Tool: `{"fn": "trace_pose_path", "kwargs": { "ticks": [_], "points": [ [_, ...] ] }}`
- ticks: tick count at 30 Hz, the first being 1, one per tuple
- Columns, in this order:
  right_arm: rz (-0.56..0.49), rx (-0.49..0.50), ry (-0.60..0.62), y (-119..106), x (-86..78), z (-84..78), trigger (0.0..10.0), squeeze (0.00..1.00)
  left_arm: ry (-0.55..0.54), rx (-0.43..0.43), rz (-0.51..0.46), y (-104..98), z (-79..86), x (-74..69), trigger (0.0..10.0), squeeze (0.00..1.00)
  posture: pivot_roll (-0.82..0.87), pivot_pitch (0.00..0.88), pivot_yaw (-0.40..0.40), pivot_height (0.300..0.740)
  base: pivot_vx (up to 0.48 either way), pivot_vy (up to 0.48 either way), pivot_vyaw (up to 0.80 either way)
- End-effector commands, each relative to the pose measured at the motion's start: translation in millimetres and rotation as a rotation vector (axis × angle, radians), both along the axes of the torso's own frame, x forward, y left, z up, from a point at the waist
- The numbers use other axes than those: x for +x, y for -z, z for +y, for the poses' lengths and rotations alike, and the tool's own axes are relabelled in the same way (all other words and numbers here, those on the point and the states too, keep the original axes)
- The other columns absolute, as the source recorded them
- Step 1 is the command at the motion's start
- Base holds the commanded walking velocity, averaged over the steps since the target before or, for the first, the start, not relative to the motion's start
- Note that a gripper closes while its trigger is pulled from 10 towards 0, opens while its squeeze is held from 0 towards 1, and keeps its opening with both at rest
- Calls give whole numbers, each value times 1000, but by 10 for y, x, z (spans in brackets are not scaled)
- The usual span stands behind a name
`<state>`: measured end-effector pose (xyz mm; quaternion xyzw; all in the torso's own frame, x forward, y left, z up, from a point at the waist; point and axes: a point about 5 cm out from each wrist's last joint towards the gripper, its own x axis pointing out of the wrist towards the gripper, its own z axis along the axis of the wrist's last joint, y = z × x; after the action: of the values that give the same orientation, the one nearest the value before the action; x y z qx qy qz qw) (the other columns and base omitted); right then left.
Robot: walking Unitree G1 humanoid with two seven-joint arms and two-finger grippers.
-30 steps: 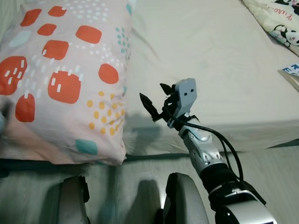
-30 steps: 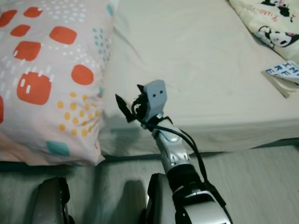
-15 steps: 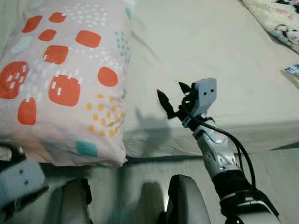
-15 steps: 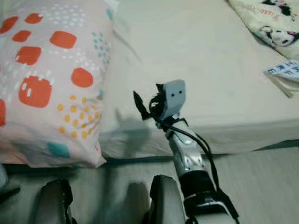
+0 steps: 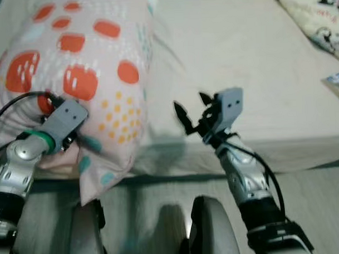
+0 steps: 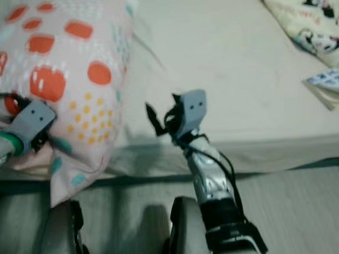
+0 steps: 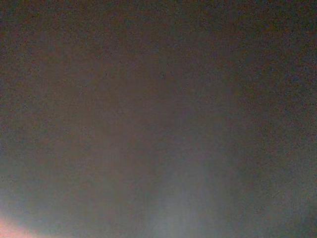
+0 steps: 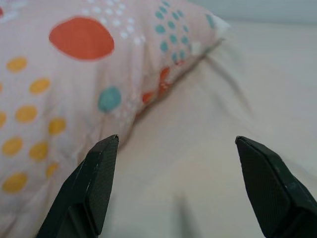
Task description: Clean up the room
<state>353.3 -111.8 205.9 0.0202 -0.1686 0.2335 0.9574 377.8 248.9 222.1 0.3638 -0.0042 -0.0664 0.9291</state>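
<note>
Pillow (image 5: pixel 95 68) front and centre: soft, plump, pale pink cotton with orange blobs, yellow dots and teal spots, lying at the left end of the bed (image 5: pixel 251 63), its near corner drooping over the mattress edge. We see the left gripper (image 5: pixel 49 111) pressed right into that near edge of the pillow, fingers buried in the fabric, so we cannot tell how its jaws stand; its wrist view is just a dark, pinkish blur. The right gripper (image 5: pixel 192 106) hovers over the smooth cream sheet just beside the pillow's right side, jaws spread wide with nothing between them, its two black pointed fingers (image 8: pixel 94 183) framing the pillow's dotted flank and the creased sheet. Far right on the bed we spot a cartoon-print blanket (image 5: pixel 316 21) and a flat packet with blue lettering (image 5: pixel 338 82). Below, grey wood-look floor (image 5: pixel 316 194).
</note>
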Motion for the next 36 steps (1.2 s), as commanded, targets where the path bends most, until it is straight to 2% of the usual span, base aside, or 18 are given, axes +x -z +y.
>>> {"fn": "trace_pose_path", "kwargs": {
  "ticks": [1,2,3,6,8,11,13,14,16,19,24,26,30,32,33,34,35,36],
  "points": [
    [31,2,18,73,-31,-52,10000,0,8,-28,-76,-169,-41,51,10000,0,56,305,-69,525,0,0,0],
    [34,3,22,84,-48,-59,10000,0,19,-54,-118,-325,-91,104,10000,0,53,302,-65,525,0,0,0],
    [34,3,22,84,-48,-59,10000,0,19,-54,-118,-325,-91,104,10000,0,53,302,-65,525,0,0,0],
    [42,3,26,113,-72,-58,10000,0,2,-51,-200,-570,-118,178,10000,0,55,301,-63,525,0,0,0],
    [42,3,26,113,-72,-58,10000,0,2,-51,-200,-570,-118,178,10000,0,55,301,-63,525,0,0,0],
    [48,6,22,124,-76,-27,10000,0,-26,-137,-222,-611,-83,219,10000,0,56,301,-66,525,0,0,0],
    [58,8,16,134,-72,8,10000,0,16,-227,-82,-301,-172,258,10000,0,70,299,-72,525,0,0,0],
    [58,8,16,134,-72,8,10000,0,16,-227,-82,-301,-172,258,10000,0,70,299,-72,525,0,0,0],
    [69,10,4,144,-86,57,10000,0,66,-251,109,184,-272,213,10000,0,69,298,-72,525,0,0,0],
    [72,6,-9,133,-108,94,10000,0,137,-215,235,576,-336,88,10000,0,65,293,-74,525,0,0,0],
    [78,-2,-7,152,-111,81,10000,0,225,-207,325,796,-358,-32,10000,0,77,276,-72,525,0,0,0],
    [78,-2,-7,152,-111,81,10000,0,225,-207,325,796,-358,-32,10000,0,77,276,-72,525,0,0,0],
    [80,-11,-11,165,-103,79,10000,0,264,-192,345,867,-178,-201,10000,0,91,258,-62,525,0,0,0],
    [72,-29,-47,153,-127,102,10000,0,291,-154,346,859,-32,-390,10000,0,94,250,-59,525,0,0,0],
    [72,-29,-47,153,-127,102,10000,0,291,-154,346,859,-32,-390,10000,0,94,250,-59,525,0,0,0],
    [70,-34,-61,145,-138,111,10000,0,301,-144,347,854,-5,-448,10000,0,94,250,-59,525,0,0,0],
    [61,-33,-129,90,-188,150,10000,0,331,-177,335,798,4,-593,10000,0,102,245,-59,525,0,0,0],
    [61,-33,-129,90,-188,150,10000,0,331,-177,335,798,4,-593,10000,0,102,245,-59,525,0,0,0]
  ]
}}
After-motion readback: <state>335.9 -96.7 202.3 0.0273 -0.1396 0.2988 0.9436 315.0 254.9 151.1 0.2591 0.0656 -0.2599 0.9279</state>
